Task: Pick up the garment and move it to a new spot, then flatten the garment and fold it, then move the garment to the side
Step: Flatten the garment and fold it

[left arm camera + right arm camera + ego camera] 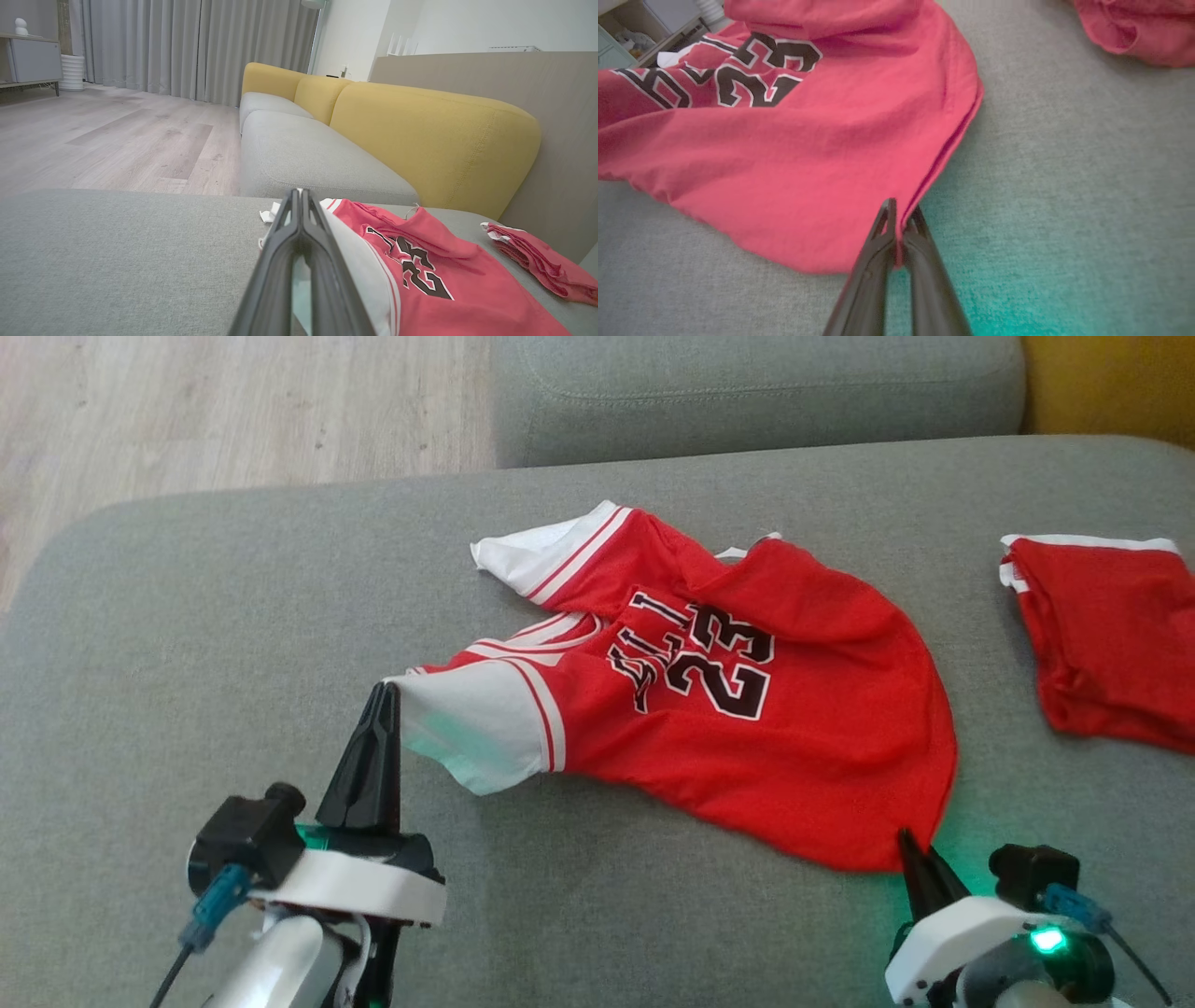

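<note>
Both grippers are closed on the red jersey [747, 737], which lies spread and wrinkled, number side up, on the grey cushion [187, 644]. The left gripper [385, 693] pinches the tip of the white sleeve [476, 728], held slightly off the cushion, while the right gripper [903, 207] clamps the red hem at the near corner. A second red garment [1111, 635] lies well apart on the same cushion, to the jersey's right.

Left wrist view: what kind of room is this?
Probably a home living room: a sofa with yellow fabric back cushions and grey seats, long grey pleated curtains, and a pale wooden plank floor.
</note>
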You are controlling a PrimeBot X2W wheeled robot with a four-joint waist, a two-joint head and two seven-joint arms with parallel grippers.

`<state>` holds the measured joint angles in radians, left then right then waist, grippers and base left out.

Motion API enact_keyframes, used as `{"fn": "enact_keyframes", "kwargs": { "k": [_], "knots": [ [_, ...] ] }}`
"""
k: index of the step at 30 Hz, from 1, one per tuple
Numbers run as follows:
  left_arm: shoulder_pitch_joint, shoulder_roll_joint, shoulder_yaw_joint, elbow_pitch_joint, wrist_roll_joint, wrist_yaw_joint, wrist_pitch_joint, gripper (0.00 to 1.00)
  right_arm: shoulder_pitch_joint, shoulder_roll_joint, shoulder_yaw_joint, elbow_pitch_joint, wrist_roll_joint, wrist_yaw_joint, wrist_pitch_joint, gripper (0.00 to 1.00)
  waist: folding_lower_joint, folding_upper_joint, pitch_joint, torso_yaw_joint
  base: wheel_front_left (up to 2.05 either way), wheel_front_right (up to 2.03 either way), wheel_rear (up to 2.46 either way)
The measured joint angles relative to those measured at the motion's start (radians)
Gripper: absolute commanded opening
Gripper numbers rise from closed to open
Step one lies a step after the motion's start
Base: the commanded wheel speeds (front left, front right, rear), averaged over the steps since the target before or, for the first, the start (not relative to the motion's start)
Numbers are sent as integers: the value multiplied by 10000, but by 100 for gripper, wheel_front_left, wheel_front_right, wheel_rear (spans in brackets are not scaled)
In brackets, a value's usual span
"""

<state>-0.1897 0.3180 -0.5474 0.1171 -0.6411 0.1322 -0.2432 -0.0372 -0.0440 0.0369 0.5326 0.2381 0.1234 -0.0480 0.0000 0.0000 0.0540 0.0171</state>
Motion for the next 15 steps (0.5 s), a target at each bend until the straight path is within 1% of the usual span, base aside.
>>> {"fn": "enact_keyframes", "kwargs": {
  "k": [3, 5, 8, 12, 15],
  "knots": [
    [0, 21, 21, 29, -17, 0, 2, 0, 1, -2, 40, -142, 107, 0, -98, 0, 0, 0, -82, -32, 0, 0, 0],
    [2, 12, 109, 25, -198, -2, 2, 0, 0, -2, 117, -472, 171, 0, -211, 0, 0, 0, -188, -67, 0, 0, 0],
    [3, 17, 347, -178, -721, -188, 69, 0, -44, 0, 288, -1212, 205, 0, -314, 0, 0, 0, -395, -135, 0, 0, 0],
    [-79, 105, 777, -757, -1110, -182, 259, 0, -407, -6, 295, -2508, 148, 0, -293, 0, -1, 0, -657, -195, 0, 0, 0],
    [-605, 209, 1243, -1235, -1421, -151, 445, 0, -991, -92, 336, -3536, 58, 0, -21, 0, -1, 0, -768, -181, 0, 0, 0]
  ]
}}
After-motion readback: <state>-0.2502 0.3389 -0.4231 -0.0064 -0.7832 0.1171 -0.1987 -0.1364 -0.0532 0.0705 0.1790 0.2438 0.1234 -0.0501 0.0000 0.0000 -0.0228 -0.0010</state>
